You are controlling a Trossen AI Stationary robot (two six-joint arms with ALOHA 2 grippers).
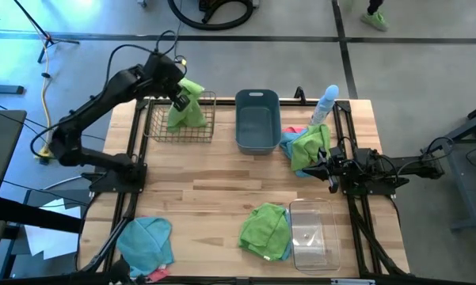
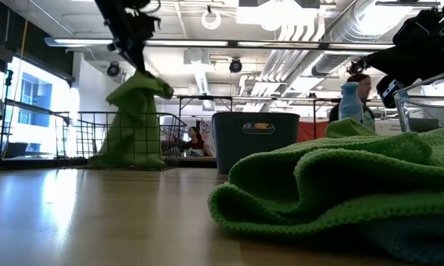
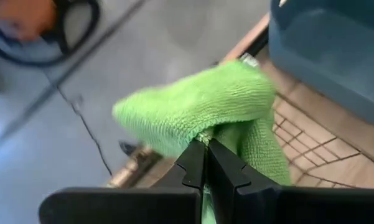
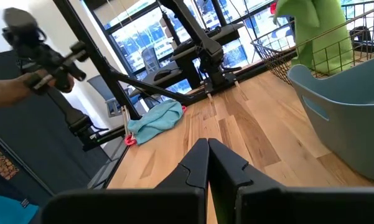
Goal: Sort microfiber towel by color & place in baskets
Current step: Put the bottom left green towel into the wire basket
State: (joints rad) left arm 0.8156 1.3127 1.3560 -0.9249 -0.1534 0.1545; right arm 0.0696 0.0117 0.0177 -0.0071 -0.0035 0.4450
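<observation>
Left hand [image 1: 180, 101] clenched on a lime green towel [image 1: 187, 111], pinching it at the top so the cloth hangs long-axis vertical, straight down from the fingers. It's dangling over the copper wire basket [image 1: 207, 131] at the far left of the worktop [image 1: 222, 182], lower end inside or just touching the mesh floor per the low view; can't tell which. So the drop target is directly below the hand; looks like release is the only thing left for this piece. Grey-blue tub [image 1: 257, 119] sits just beside the wire basket, clear bin [image 1: 313, 233] near front right. Right hand [image 1: 326, 168] clenched empty, parked at the right edge next to a green-on-blue towel pile [image 1: 309, 146]; it's the nearer arm for that pile and for the green towel [image 1: 267, 229] touching the clear bin. Blue towel [image 1: 146, 241] at front left is closer to the left arm.
</observation>
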